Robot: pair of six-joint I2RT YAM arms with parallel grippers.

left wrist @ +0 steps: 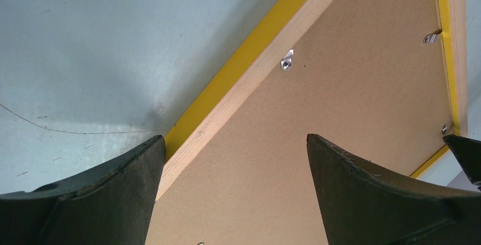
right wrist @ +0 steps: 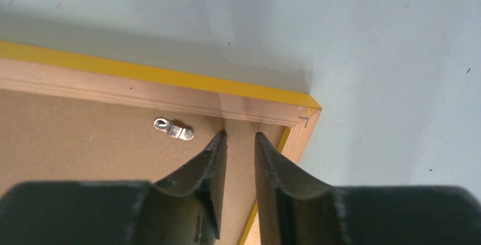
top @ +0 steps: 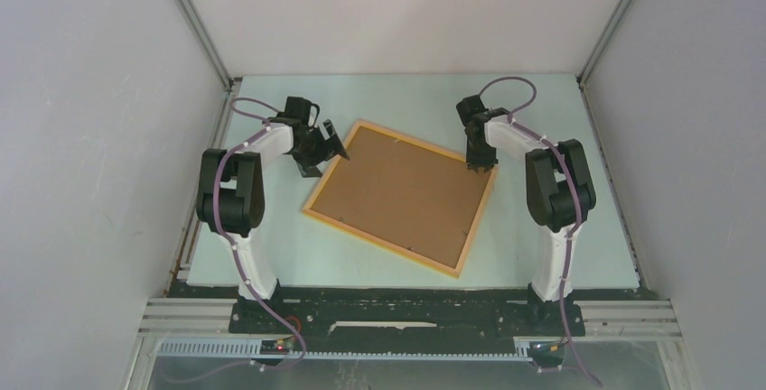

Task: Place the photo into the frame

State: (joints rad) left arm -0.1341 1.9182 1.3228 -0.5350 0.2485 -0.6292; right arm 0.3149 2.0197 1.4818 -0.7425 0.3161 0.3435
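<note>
The frame (top: 379,244), orange-yellow wood, lies face down and turned at an angle on the table. A brown fibreboard backing sheet (top: 402,193) fills it. The photo is hidden or out of view. My left gripper (top: 330,148) is open and empty over the frame's left rail near the far corner. In the left wrist view (left wrist: 235,140) its jaws straddle the rail (left wrist: 249,80) and the backing. My right gripper (top: 479,166) points down over the frame's right corner. In the right wrist view (right wrist: 240,133) its jaws stand a narrow gap apart, empty, over the backing inside the corner rail (right wrist: 142,89).
Small metal turn clips sit at the backing's edge, several in the left wrist view (left wrist: 287,60) and one left of my right fingertips (right wrist: 173,129). The pale blue-green table (top: 560,137) is bounded by white enclosure walls on three sides.
</note>
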